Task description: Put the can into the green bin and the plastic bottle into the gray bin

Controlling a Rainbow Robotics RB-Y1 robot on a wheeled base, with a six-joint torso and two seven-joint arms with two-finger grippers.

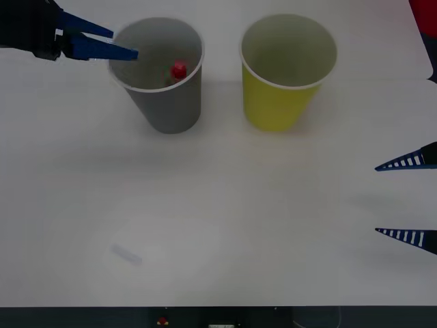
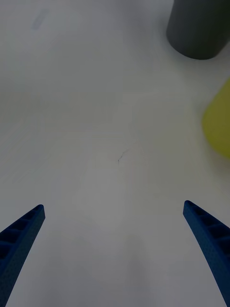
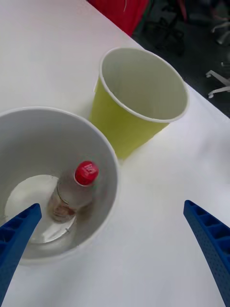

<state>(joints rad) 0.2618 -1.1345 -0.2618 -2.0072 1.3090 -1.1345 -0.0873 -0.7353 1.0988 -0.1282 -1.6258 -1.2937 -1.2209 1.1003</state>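
Premises appear to be an office or laboratory workspace. A plain white table (image 1: 218, 225) fills the front view; in the left wrist view's upper right, wheeled chair bases (image 3: 218, 81) stand on dark flooring (image 3: 191, 53).

gray bin (image 3: 103, 158): matt paper | plastic bottle (image 3: 72, 192): clear glossy plastic | table (image 1: 225, 225): smooth

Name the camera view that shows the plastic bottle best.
The left wrist view: it looks down into the gray bin, showing the plastic bottle standing inside, red cap and label. The front view shows just its red cap. The right wrist view shows the bin's outside.
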